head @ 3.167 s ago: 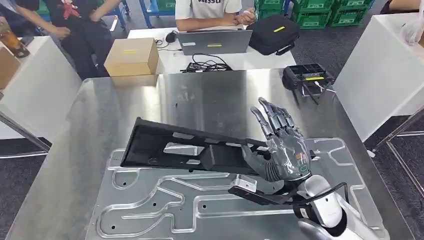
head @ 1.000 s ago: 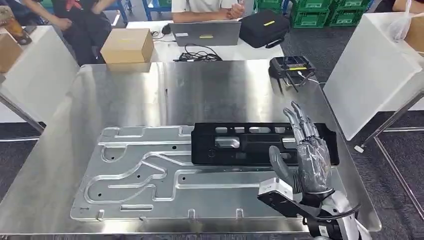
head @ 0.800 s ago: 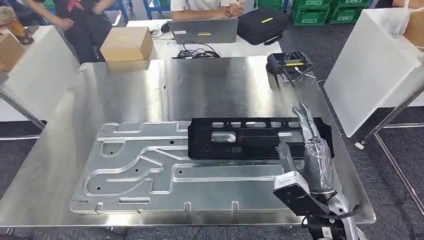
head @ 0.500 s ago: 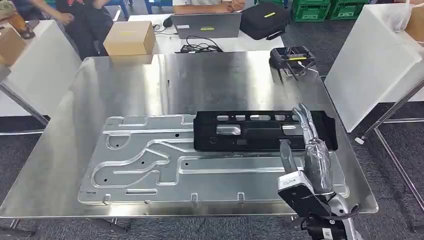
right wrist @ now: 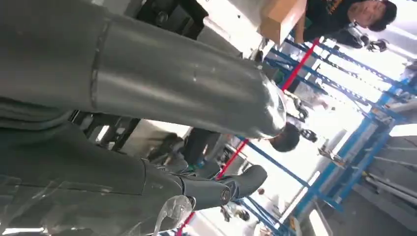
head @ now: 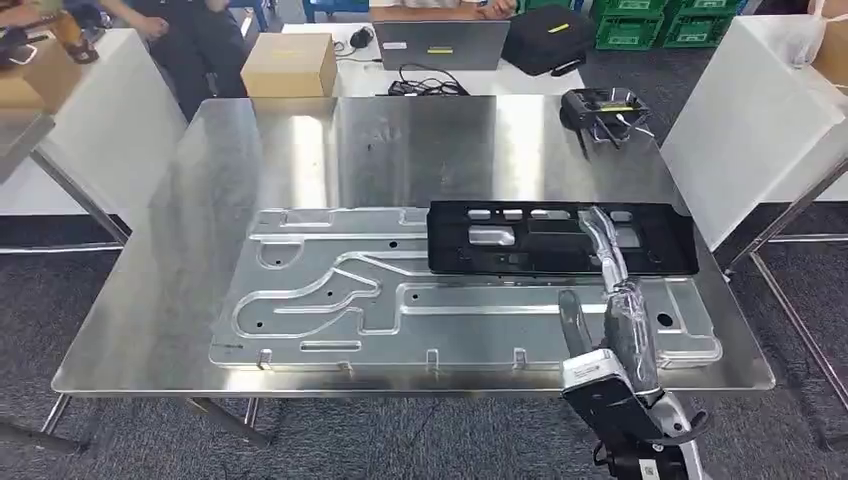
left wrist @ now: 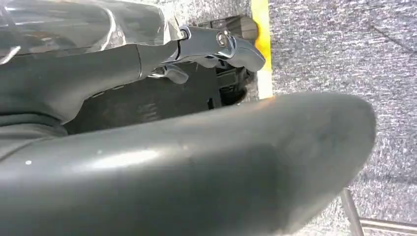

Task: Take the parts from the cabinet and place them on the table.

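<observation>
A long black plastic part (head: 560,238) lies flat on the steel table (head: 400,140), across the far right end of a large silver stamped metal plate (head: 330,300). My right hand (head: 620,320) hovers over the plate's near right corner, with its fingers over the black part. Its fingers are stretched out and hold nothing. The right wrist view shows the same right hand (right wrist: 147,98) with thumb and fingers apart. My left hand (left wrist: 147,162) hangs over grey carpet in the left wrist view, with nothing in it.
At the table's far edge lie a cardboard box (head: 290,64), a laptop (head: 440,44), a black case (head: 550,25) and a black controller (head: 603,105). White tables stand left (head: 90,110) and right (head: 740,110). People are behind the table.
My right hand earlier held the black part tilted above the plate; the part now lies flat and the hand has let go of it. The whole view has shifted as the camera backed away.
</observation>
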### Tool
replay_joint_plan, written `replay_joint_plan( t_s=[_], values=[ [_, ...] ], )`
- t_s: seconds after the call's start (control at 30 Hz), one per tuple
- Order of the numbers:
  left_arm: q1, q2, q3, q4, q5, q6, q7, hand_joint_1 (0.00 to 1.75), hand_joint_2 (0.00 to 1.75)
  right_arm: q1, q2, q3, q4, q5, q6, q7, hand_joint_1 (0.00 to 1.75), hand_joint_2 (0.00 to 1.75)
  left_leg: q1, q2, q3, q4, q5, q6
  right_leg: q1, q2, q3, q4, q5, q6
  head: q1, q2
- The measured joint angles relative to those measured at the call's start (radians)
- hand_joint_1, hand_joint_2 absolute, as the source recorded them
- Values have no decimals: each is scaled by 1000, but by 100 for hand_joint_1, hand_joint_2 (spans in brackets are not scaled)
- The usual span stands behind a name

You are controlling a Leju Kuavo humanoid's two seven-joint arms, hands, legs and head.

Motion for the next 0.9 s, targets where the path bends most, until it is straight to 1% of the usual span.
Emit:
replay_joint_plan(
  t_s=[0.07, 0.1, 0.13, 0.17, 0.2, 0.23, 0.27, 0.3, 0.33, 0.37, 0.4, 0.43, 0.47, 0.5, 0.53, 0.57, 0.6, 0.63, 0.67, 0.7, 0.73, 0.77, 0.8, 0.83, 0.87, 0.9],
  values=[
    [-2, 0, 0, 0, -3, 3, -10, 0, 0, -1, 5, 0, 0, 18, 4, 1, 0, 0, 0, -2, -12, 5, 8, -8, 1, -2, -7, -18, -1, -2, -1, 0],
    [-2, 0, 1, 0, -8, 4, -14, 0, 0, -1, 6, 0, 0, 26, 9, 4, 0, 0, 3, -5, -17, 3, 17, -12, 4, -5, -12, -17, 4, -7, -1, 0],
    [-1, 2, 1, 0, -9, 6, -17, 0, 0, 0, 7, 0, 0, 31, 11, 7, 0, 0, -6, -10, -27, 3, 24, -18, -5, -13, -19, -24, 16, -14, -1, 0],
    [0, 2, 1, 0, -11, 8, -19, 0, 0, -2, 8, 0, 1, 34, 14, 8, 0, 0, 2, -8, -33, 17, 7, -24, -9, -20, -26, -26, 26, -18, 0, 0],
    [0, 1, 1, 0, -14, 9, -24, 0, 0, -2, 11, 1, 2, 33, 17, 12, 0, 0, 7, -6, -48, 53, -39, -38, -13, -26, -36, -26, 33, -24, -1, 0],
    [-2, 1, 1, 0, -14, 10, -27, 0, 0, -2, 13, 1, 2, 33, 19, 12, 0, 0, 17, -6, -70, 120, -97, -50, -15, -33, -45, -26, 41, -25, -2, 0],
    [-5, 1, 2, 0, -15, 11, -27, 0, 0, -2, 14, 1, 3, 33, 21, 12, 0, 0, 26, -6, -91, 199, -148, -62, -16, -41, -55, -26, 49, -23, -2, 0],
    [-6, 1, 2, 0, -15, 11, -27, 0, 0, -2, 15, 3, 3, 33, 21, 12, 0, 0, 33, -6, -102, 259, -172, -71, -18, -48, -65, -26, 57, -21, -2, 0],
    [-8, 1, 3, 0, -15, 11, -27, 0, 0, -2, 16, 4, 5, 33, 23, 13, 0, 0, 40, -5, -102, 295, -170, -78, -21, -57, -76, -26, 65, -18, -2, 0],
    [-7, 1, 4, 0, -15, 11, -26, 0, 0, -2, 17, 5, 6, 33, 23, 13, 0, 0, 47, -4, -83, 289, -142, -85, -25, -65, -87, -26, 72, -13, -2, 0],
    [-5, 1, 4, 0, -16, 9, -24, 0, 0, -2, 19, 5, 7, 33, 23, 13, 0, 0, 53, 1, -49, 246, -100, -92, -28, -74, -97, -25, 80, -8, -2, 0],
    [-3, 1, 4, 0, -16, 9, -22, 0, 0, -2, 21, 5, 8, 33, 23, 13, 0, 0, 60, 18, 6, 166, -60, -100, -31, -83, -107, -25, 88, -1, -2, 0],
    [-4, 1, 4, 0, -16, 8, -22, 0, 0, -3, 22, 5, 8, 34, 23, 13, 0, 0, 64, 51, 65, 78, -47, -106, -32, -89, -111, -25, 95, 7, -2, 0],
    [-7, 0, 4, 0, -15, 9, -23, 0, 0, -4, 22, 5, 8, 37, 23, 13, 0, 0, 58, 90, 115, -13, -80, -108, -31, -99, -113, -24, 100, 14, -2, 0],
    [-6, 0, 4, 0, -14, 8, -24, 0, 0, -4, 22, 5, 8, 40, 23, 13, 0, 0, 46, 85, 128, -40, -88, -84, -31, -110, -112, -24, 106, 22, -1, 0],
    [-3, 0, 4, 0, -13, 8, -24, 0, 0, -4, 22, 5, 8, 43, 24, 13, 0, 0, 43, 78, 112, -38, -85, -76, -30, -118, -109, -28, 113, 30, -2, 0],
    [-2, 0, 4, 0, -13, 9, -24, 0, 0, -5, 23, 5, 8, 50, 24, 13, 0, 0, 38, 65, 105, -33, -82, -65, -34, -133, -105, -34, 120, 37, -2, 0],
    [0, 1, 4, 0, -11, 9, -24, 0, 0, -6, 24, 5, 9, 51, 24, 13, 0, 0, 36, 51, 101, -40, -72, -49, -38, -145, -101, -41, 125, 46, -3, 0],
    [3, -1, 4, 0, -11, 9, -24, 0, 0, -5, 25, 5, 9, 53, 24, 14, 0, 0, 44, 44, 101, -45, -57, -35, -44, -103, -106, -28, 106, 52, -2, 0],
    [2, -1, 5, 1, -10, 10, -24, 0, 0, -4, 26, 5, 9, 53, 24, 14, 0, 0, 41, 34, 96, -44, -50, -25, -41, -60, -126, 17, 59, 48, -2, 0],
    [1, -1, 5, 0, -11, 9, -24, 0, 0, -4, 26, 5, 9, 58, 24, 14, 0, 0, 39, 24, 87, -43, -41, -11, -38, -36, -158, 103, 2, 42, -1, 0],
    [0, -2, 5, 0, -11, 8, -24, 0, 0, -2, 26, 5, 10, 59, 24, 17, 0, 0, 35, 13, 78, -43, -34, -7, -30, -21, -190, 193, -44, 38, -2, 0],
    [1, -2, 5, 0, -11, 8, -24, 0, 0, 1, 25, 5, 10, 61, 25, 17, 0, 0, 31, 0, 70, -42, -28, -5, -24, -14, -214, 263, -72, 36, -2, 0],
    [2, -2, 5, 0, -11, 8, -24, 0, 0, 3, 25, 5, 11, 61, 25, 17, 0, 0, 27, -14, 64, -42, -22, -4, -19, -12, -220, 293, -76, 33, -2, 0],
    [2, -2, 5, 0, -11, 8, -25, 0, 0, 4, 25, 5, 12, 62, 25, 17, 0, 0, 24, -28, 60, -41, -18, -4, -16, -12, -200, 270, -59, 28, -2, 0],
    [2, -2, 5, 0, -11, 8, -26, 0, 0, 4, 26, 5, 13, 63, 26, 16, 0, 0, 22, -44, 57, -38, -16, -5, -14, -7, -150, 197, -21, 22, -2, 0]
  ],
)
